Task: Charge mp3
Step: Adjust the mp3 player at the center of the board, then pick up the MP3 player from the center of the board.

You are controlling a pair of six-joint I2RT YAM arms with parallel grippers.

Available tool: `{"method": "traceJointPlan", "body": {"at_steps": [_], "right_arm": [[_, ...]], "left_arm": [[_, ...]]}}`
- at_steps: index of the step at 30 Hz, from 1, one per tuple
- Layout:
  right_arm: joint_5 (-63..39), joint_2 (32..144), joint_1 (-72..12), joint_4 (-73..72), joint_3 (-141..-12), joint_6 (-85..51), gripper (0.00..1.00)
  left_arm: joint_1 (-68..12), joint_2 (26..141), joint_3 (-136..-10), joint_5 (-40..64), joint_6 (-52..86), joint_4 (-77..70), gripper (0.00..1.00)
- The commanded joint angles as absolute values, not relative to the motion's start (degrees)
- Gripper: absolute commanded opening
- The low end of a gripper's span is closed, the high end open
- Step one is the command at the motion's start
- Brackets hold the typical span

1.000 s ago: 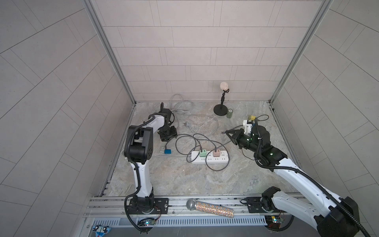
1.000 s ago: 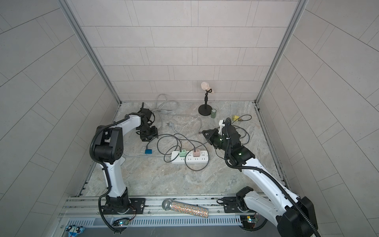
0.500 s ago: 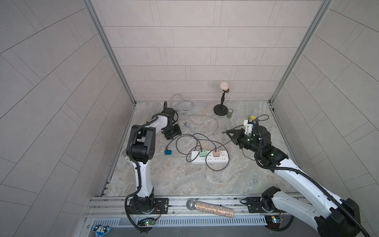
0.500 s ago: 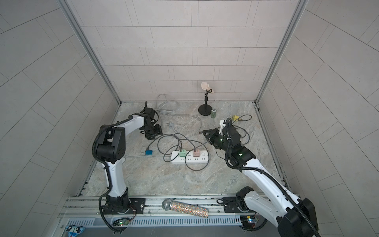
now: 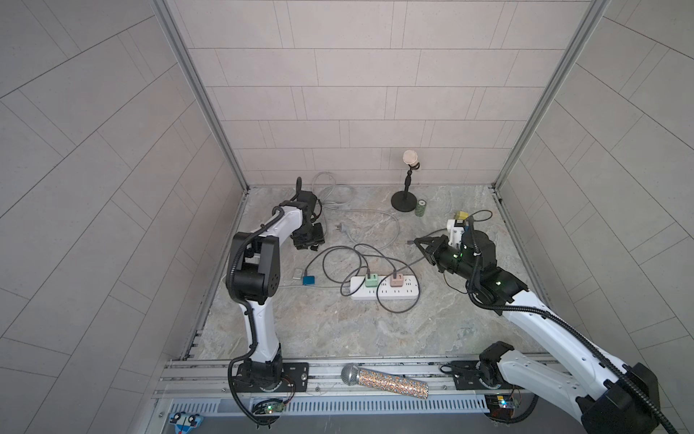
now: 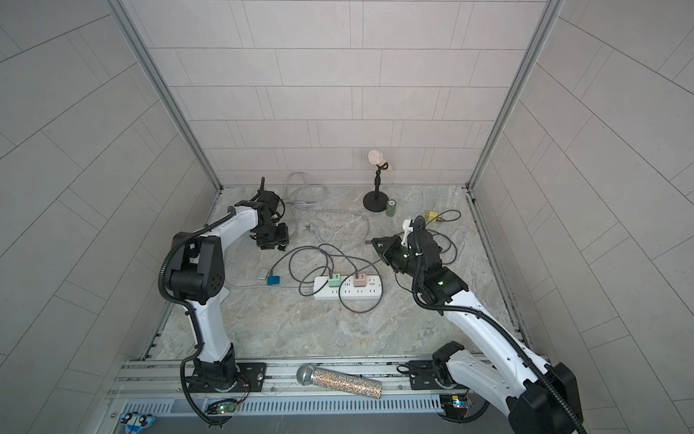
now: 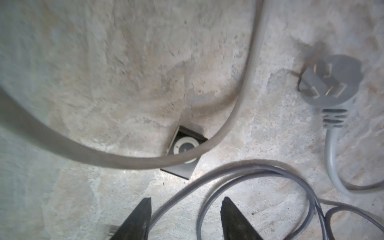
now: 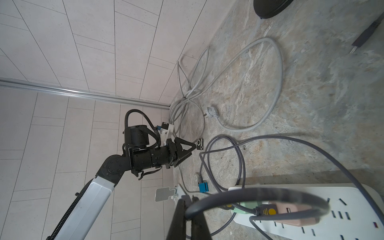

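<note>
Stone-look floor (image 5: pixel 338 330): marbled grey and tan, matte, rough-grained under my left wrist camera.
Mp3 (image 7: pixel 185 146): one, a small dark square with a pale round wheel. It lies flat on the floor in the back-left part of the cell. A blurred grey cable crosses in front of it in the left wrist view.
Left gripper (image 7: pixel 186 204): I see two black wedge fingers standing apart, with only floor and cable loops between them. From the right wrist view the tips sit just beside the mp3 (image 8: pixel 200 144).
Right gripper (image 5: pixel 416 242): fingers pressed together on a dark cable (image 8: pixel 259 192). A short plug end pokes past the tips in both top views.
Power strip (image 5: pixel 386 292): one, long, white, smooth plastic.
Chargers: two cubes seated on the strip, a green charger (image 5: pixel 371 279) and a pink charger (image 5: pixel 396 280). Each has one thin dark cable.
Grey cord (image 7: pixel 331 149): one, pale, thick and rubbery, looped, ending in a flat three-pin plug (image 7: pixel 330 83).
Microphones: two. A glitter microphone (image 5: pixel 390 384) lies on the front rail, and a stand microphone (image 5: pixel 408 181) has a round black base.
Blue block (image 5: pixel 309 280): one, touching a small silver square (image 5: pixel 298 273).
</note>
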State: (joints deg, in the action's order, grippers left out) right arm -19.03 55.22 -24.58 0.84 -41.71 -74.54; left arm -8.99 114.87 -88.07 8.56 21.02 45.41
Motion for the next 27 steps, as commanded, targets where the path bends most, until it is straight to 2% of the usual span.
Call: {"method": "traceJointPlan", "body": {"at_steps": [1,9,27], "right_arm": [[-18.04,54.07,-24.49,1.98,-41.48,-74.49,0.0],[-17.94,54.4,-24.78,2.15,-41.59,-74.79,0.0],[-17.5,55.08,-25.48,1.93,-42.01,-74.63,0.0]], "left_arm": [[-8.88,117.67,-90.81,7.03,15.75,47.57,0.56],[-9.0,121.45,-94.75,9.56,11.29,49.61,0.52],[-8.97,126.89,-98.85,6.79,10.0,51.61,0.5]]}}
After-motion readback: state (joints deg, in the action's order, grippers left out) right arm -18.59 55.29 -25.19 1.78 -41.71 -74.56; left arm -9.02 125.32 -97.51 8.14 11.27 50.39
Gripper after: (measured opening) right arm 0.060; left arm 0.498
